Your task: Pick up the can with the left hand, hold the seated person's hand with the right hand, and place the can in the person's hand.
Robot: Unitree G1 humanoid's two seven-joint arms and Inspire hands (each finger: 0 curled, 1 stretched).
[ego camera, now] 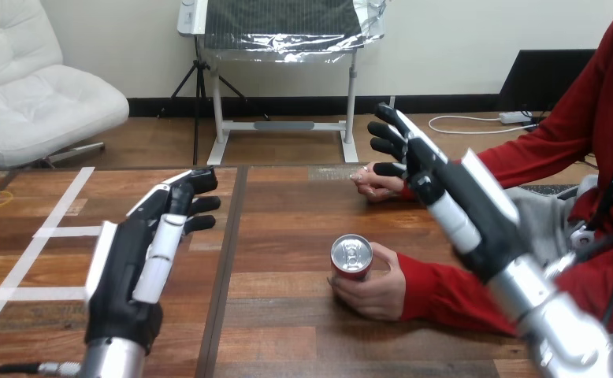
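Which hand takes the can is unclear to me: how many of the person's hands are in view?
2. The nearer hand rests on the table mid-view, touching the can. The farther hand lies farther back, beside the right robot hand.

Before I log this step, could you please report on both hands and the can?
Left hand open, clear of can. Right hand open, raised by person's far hand. Person's near hand grips can.

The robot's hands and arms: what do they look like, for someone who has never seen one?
The left hand and right hand are black, shaped like human hands, with white shells on their backs and jointed black-and-white fingers. The left forearm and right forearm are rounded and silver.
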